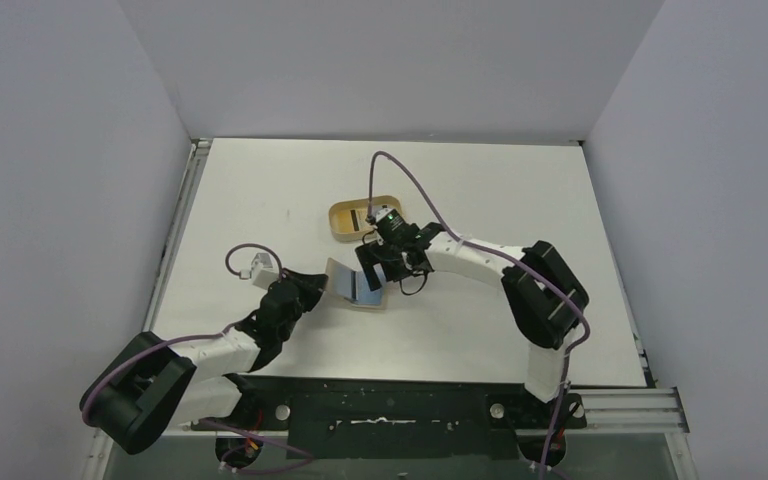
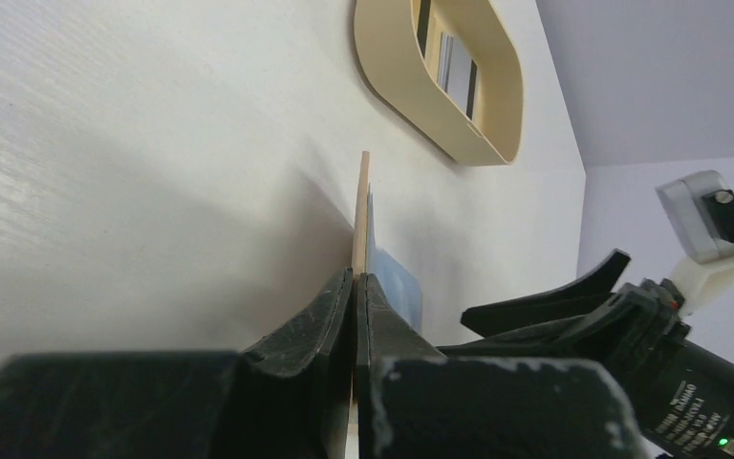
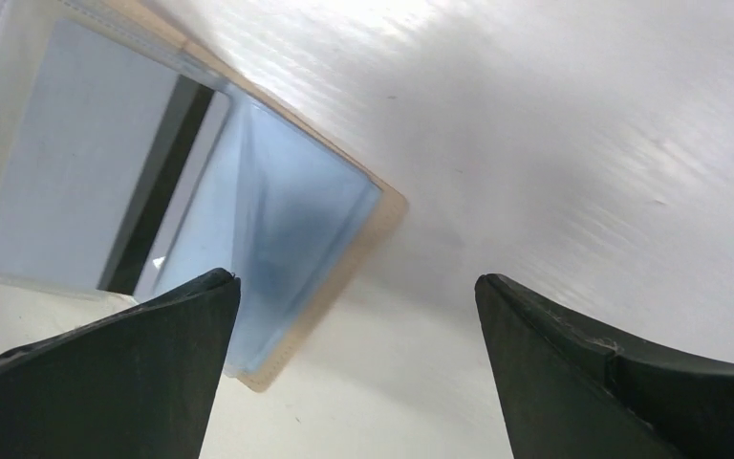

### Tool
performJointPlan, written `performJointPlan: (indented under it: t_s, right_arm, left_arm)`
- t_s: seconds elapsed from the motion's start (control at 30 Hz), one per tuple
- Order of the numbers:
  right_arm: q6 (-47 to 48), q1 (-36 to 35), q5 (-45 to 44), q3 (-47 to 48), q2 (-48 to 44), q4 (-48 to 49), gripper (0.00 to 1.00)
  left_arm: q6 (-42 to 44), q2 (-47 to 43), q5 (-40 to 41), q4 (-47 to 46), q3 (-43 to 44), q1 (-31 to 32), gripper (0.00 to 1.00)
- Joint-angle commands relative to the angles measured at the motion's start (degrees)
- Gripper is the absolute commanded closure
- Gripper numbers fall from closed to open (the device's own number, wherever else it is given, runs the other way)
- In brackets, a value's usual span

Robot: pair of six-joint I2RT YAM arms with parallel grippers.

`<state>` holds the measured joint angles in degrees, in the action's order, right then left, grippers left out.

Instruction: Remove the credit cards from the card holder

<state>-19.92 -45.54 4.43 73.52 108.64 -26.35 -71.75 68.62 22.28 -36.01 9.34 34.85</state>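
now the card holder (image 1: 352,286) is seen lying open in the middle of the table (image 1: 520,190), just beside the oval tray (image 1: 343,230). a bluish-grey card (image 3: 67,158) is tucked in its clear pocket. one flap is pinched tight by the left gripper (image 2: 355,279). the right gripper (image 3: 356,279) is held spread wide above it.

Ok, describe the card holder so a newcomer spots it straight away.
Start at the white table and find the oval tan tray near its middle. Just nearer the arms lies the card holder, between both arms. Unlike the rimmed tray, it is a flat tan wallet folded open, light blue inside, one flap pinched in the left jaws.
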Motion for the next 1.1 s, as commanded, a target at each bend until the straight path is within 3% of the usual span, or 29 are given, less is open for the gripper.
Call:
performJointPlan:
  t_s: [0.0, 0.17, 0.37, 0.47, 0.77, 1.07]
  right_arm:
    - [-0.5, 4.0, -1.4, -1.7, -8.4, -0.8, 0.0]
    - [-9.2, 7.5, 13.6, -8.4, -13.2, 15.1, 0.0]
    - [-23.0, 7.0, 28.3, -11.6, -8.6, 38.0, 0.0]
    - [-29.1, 6.0, 30.8, -12.0, -5.8, 46.2, 0.0]
    - [-27.5, 2.2, 29.8, -5.9, 0.8, 35.6, 0.0]
    - [-20.5, 1.8, 21.5, -6.0, -2.3, 19.7, 0.0]
  left_arm:
    - [-0.1, -0.9, 2.3, -0.9, 0.3, 0.1, 1.0]
    - [-0.3, -0.3, 3.6, 1.0, 0.7, 1.0, 1.0]
    - [-0.6, 1.5, 5.9, 5.0, 1.2, 2.0, 1.0]
    - [-2.1, 3.7, 6.6, 5.9, 0.7, 2.0, 1.0]
    - [-6.0, 8.9, 7.1, 9.3, 0.9, 1.9, 1.0]
    - [-8.5, 8.9, 8.5, 15.8, 0.7, 1.9, 1.0]
